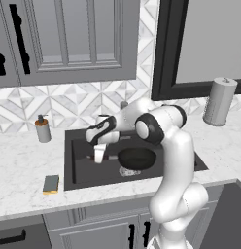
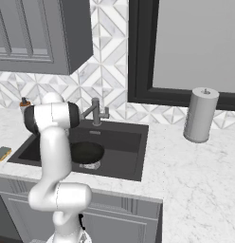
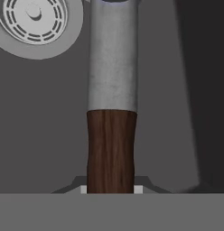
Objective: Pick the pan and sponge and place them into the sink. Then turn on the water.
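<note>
The jaws are clamped on the brown handle of the frying pan (image 1: 136,158), which runs straight out between them in the hand view. The pan hangs over the sink (image 1: 78,172), above its drain (image 3: 35,20). The sponge (image 1: 51,184) lies on the counter (image 1: 20,170), left of the sink.

You've got two base cameras looking forward and down from behind the arm, left and right, sharing the sink (image 1: 76,175). Your hand camera sits tight above the pan (image 3: 111,149) handle.
</note>
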